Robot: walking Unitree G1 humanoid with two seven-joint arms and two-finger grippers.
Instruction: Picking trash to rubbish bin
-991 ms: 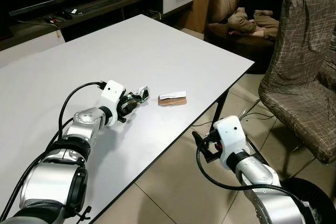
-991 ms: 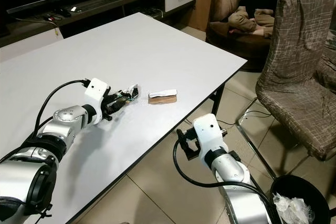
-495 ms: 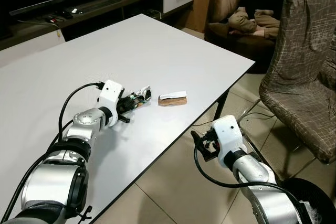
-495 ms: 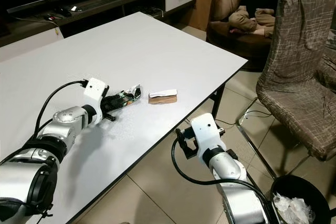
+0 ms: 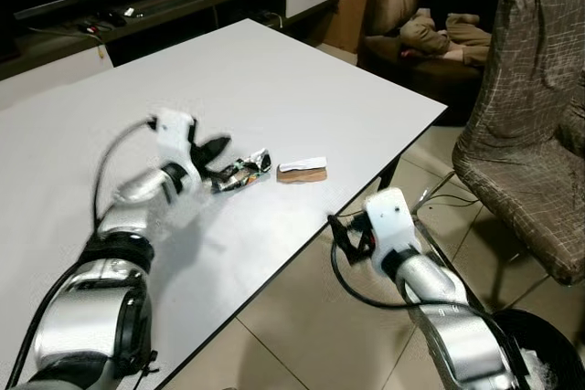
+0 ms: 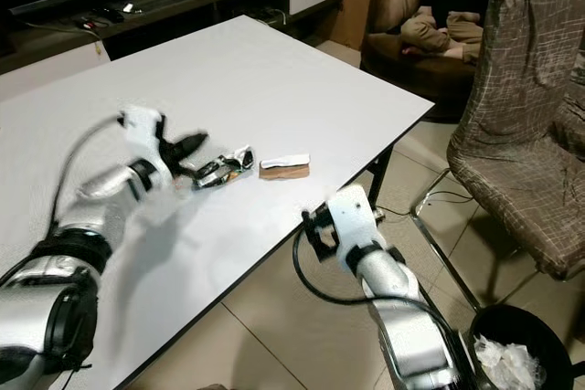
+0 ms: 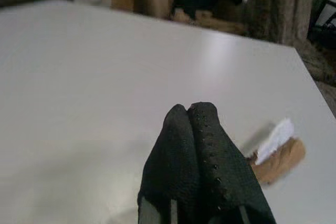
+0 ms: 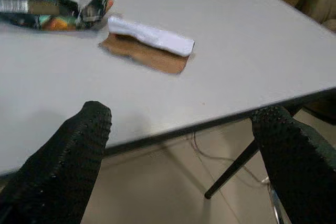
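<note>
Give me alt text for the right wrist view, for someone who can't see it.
The right gripper hangs open at the edge of a white table, just above the height of the table top, its two black fingers spread wide apart. On the table lie a brown piece of trash with a white strip on top and, beside it, a crumpled colourful wrapper.

Crumpled colourful wrapper lies flat just ahead of the left gripper; brown-and-white scrap rests beyond it; black rubbish bin sits below the right arm.
</note>
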